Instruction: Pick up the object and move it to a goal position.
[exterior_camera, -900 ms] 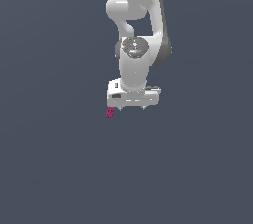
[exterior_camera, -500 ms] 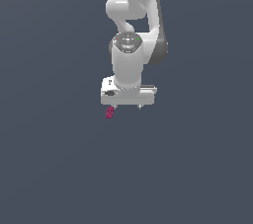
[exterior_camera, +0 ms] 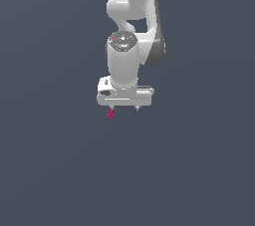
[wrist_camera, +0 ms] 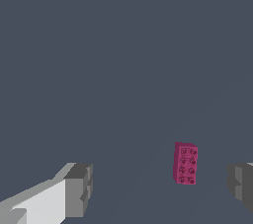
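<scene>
The pincer (wrist_camera: 158, 188) stands wide, holding nothing, its two grey fingertips (wrist_camera: 79, 188) apart with the pink block (wrist_camera: 186, 164) lying on the dark desk (wrist_camera: 123, 60) between them, nearer one finger than the other. In the exterior view the block (exterior_camera: 110, 114) peeks out at about seven o'clock from the white pincer (exterior_camera: 124, 106) body. This looks like the approach step: the next move calls for centring over the block, lowering, then closing on its long sides.
</scene>
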### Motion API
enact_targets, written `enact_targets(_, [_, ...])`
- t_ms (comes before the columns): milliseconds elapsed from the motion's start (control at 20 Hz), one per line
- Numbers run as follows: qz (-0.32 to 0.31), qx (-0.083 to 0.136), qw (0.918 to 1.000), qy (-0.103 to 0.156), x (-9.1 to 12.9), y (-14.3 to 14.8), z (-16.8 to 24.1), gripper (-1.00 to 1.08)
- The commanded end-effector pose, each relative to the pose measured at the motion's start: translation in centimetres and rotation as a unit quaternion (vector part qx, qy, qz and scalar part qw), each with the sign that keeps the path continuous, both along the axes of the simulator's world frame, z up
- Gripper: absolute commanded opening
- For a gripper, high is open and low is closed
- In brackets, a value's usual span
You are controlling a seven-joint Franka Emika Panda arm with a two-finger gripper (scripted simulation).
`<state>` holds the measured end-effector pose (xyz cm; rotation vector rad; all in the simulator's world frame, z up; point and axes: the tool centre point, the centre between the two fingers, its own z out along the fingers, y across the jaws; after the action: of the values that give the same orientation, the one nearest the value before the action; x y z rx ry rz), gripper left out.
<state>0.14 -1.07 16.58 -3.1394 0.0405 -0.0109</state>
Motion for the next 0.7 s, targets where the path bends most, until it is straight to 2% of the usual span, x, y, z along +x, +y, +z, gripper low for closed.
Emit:
enact_targets(0, [-0.003,0.000,1.0000,0.001,-0.4,-0.6,-0.8,1.00])
enact_targets(250, [-0.012,0.001,0.9999,0.001,-1.7,-2.5,-3.3,1.00])
enact_targets(650, [-0.032,0.000,0.9995,0.003,-5.0,-6.1,-8.2,1.00])
